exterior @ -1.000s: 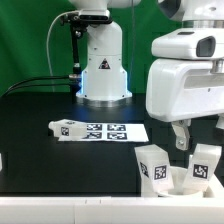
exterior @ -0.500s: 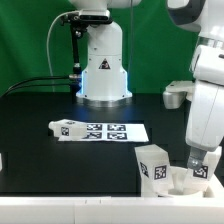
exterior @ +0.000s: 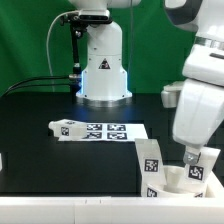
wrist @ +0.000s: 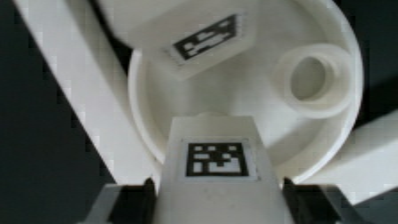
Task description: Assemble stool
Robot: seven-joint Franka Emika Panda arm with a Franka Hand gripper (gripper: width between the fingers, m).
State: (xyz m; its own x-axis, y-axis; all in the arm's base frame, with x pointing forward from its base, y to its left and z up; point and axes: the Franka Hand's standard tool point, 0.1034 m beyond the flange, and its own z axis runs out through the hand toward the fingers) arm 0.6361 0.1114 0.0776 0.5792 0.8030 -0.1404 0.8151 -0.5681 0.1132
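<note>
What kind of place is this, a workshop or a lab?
Probably a robotics lab test bench: a white robot arm over a black table, a green backdrop, and a marker board near tagged stool parts.

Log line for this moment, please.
gripper: shut on held leg | held leg: on seat | second leg: on seat, not gripped | seat hole: empty
</note>
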